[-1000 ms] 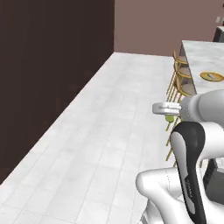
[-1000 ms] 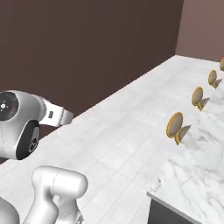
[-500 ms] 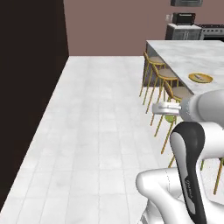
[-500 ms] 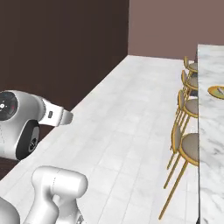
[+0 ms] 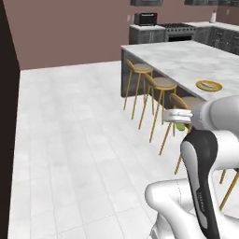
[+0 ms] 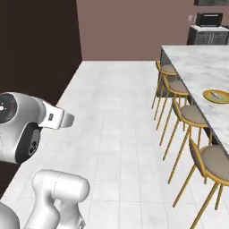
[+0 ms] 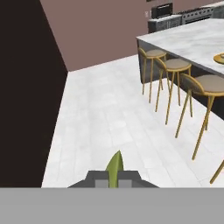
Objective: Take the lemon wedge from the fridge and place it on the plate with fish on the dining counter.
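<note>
In the hand view the lemon wedge [image 7: 115, 167], a thin yellow-green sliver, stands pinched between my gripper's [image 7: 114, 180] two dark tips, which are shut on it. From the left base camera the gripper [image 5: 172, 116] hangs in the air beside the stools, with the wedge [image 5: 180, 126] showing as a green spot under it. The plate with fish [image 5: 208, 85] lies on the marbled dining counter [image 5: 182, 58], to the right of and beyond the gripper. On the right base side the plate [image 6: 216, 95] sits on the counter [image 6: 197, 62], far right of the hand [image 6: 68, 120]. The fridge is out of view.
A row of gold-legged stools [image 5: 161, 85] [image 6: 194, 115] lines the counter's near side, between me and the plate. A tall dark cabinet wall [image 6: 36, 44] stands on the left. Pale tiled floor [image 5: 79, 140] lies open ahead. A stove and microwave [image 5: 148, 19] sit at the back wall.
The whole picture has swung: the base has turned right, and the dark wall slid off left while the counter, stools and plate came in. The gripper has stayed shut on the wedge.
</note>
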